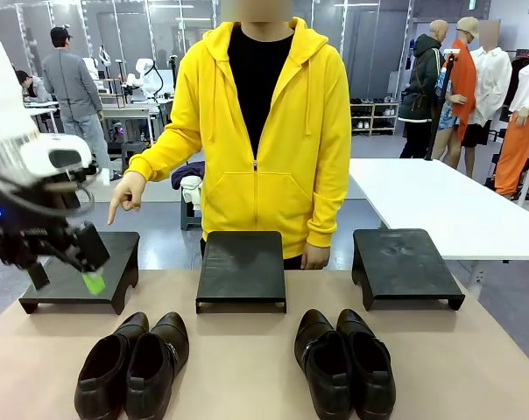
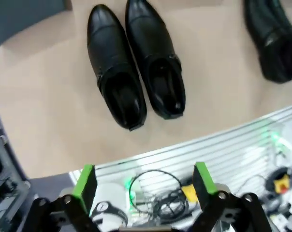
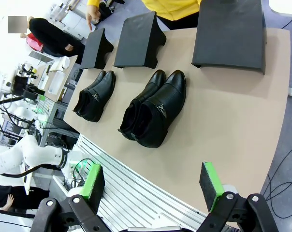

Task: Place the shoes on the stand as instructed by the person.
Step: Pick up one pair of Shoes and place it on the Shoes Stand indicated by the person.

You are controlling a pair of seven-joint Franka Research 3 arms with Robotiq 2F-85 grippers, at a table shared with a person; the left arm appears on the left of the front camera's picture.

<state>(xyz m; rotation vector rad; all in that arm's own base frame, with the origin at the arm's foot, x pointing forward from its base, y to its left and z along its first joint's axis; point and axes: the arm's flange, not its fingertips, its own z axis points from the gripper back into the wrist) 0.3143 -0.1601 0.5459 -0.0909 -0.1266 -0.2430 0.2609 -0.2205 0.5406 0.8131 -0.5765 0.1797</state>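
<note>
Tan table (image 1: pixel 238 350) runs across the front view, with the person (image 1: pixel 264 131) in a bright yellow hoodie standing at its far edge. Three low black stands sit in a row on the far half: the left stand (image 1: pixel 116 254), the middle stand (image 1: pixel 242 267) and the right stand (image 1: pixel 403 262), each well apart from its neighbour. Nearer the robot, two pairs of black shoes rest on the bare table with toes toward the stands. The left pair of shoes (image 1: pixel 133 363) lies between the left and middle stands' lines, and the right pair of shoes (image 1: pixel 345 363) between the middle and right ones; within each pair the shoes touch side by side. The left claw (image 1: pixel 66 278) hangs in front of the left stand, jaws spread wide with nothing between them, and its wrist view looks down on the left pair from behind the heels. The right claw (image 3: pixel 153 186) is likewise spread and empty, hovering above the table's near edge. The person's pointing hand (image 1: pixel 126 194) aims an index finger down at the left stand; the other hand (image 1: pixel 315 256) rests just beside the middle stand.
</note>
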